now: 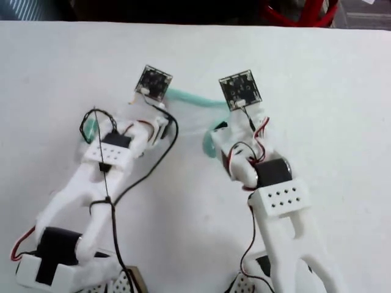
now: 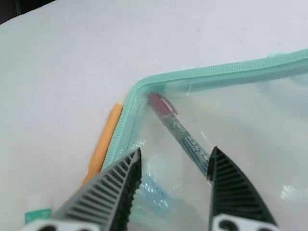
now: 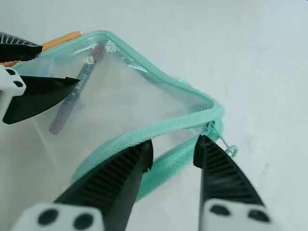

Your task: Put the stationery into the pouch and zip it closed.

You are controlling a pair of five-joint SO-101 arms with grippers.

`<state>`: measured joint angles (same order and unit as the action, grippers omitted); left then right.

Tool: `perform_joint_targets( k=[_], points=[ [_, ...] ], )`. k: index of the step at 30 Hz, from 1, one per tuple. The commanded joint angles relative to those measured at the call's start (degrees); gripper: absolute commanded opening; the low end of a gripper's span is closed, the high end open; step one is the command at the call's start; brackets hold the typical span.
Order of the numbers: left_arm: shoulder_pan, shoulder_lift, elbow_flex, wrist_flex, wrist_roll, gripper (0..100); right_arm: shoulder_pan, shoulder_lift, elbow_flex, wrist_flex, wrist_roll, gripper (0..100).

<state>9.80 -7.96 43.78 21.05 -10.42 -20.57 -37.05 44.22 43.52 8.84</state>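
— Where are you working?
— On a white table point(image 1: 342, 91). In the high view the 1 pouch point(image 1: 189, 99), clear with a mint zip band, lies at 12 o'clock from the table's middle, under my 2 wrists.
— And your claws?
— Both are spread, pinching nothing. My left claw point(image 2: 175, 153) hangs over a pouch corner. My right claw point(image 3: 174, 140) straddles the zip band beside the slider point(image 3: 212, 128).
— How would you do this step well?
— I judge the loading isn't finished: 1 pen point(image 2: 177, 126) lies inside, and 1 orange pencil point(image 2: 103, 144) lies outside against that corner's edge. I'd nip the band, not the slippery film, with the right claw to hold the mouth wide. With the left I'd take the pencil mid-shaft. Zipping comes after.
— What's the count?
— 1 pouch, 1 pen, 1 pencil, 1 slider, plus 1 small white-and-green bit point(image 2: 38, 213) I cannot identify.
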Motion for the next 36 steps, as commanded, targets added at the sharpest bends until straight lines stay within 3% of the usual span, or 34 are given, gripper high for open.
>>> perform_joint_targets(
  k=[1, 5, 11, 17, 24, 31, 36],
  points=[
    [2.33, 0.04, 0.35, 1.23, -0.62, 24, -3.03, 5.14, -2.99, -3.74, 2.99, 17.4],
    [2.33, 0.04, 0.26, 1.23, -0.62, 24, -2.86, 6.73, -2.99, -3.56, 5.71, 17.6],
    [2.33, 0.04, 0.09, 1.23, -0.62, 24, -4.35, 4.26, -2.81, -2.42, 16.09, 17.7],
    [2.33, 0.04, 0.35, 0.79, -0.62, 24, -8.57, 3.65, -2.73, -2.51, 19.87, 17.7],
    [2.33, 0.04, 0.35, 0.79, -0.62, 24, -14.02, 4.26, -2.46, -3.65, 28.57, 26.0],
    [2.33, 0.04, 0.35, 0.79, -0.62, 24, -14.46, 4.26, -1.85, -5.05, 35.08, 15.6],
    [2.33, 0.13, 0.44, 0.79, -0.62, 24, -15.6, 4.26, 2.9, -11.74, 41.32, 5.0]
  ],
)
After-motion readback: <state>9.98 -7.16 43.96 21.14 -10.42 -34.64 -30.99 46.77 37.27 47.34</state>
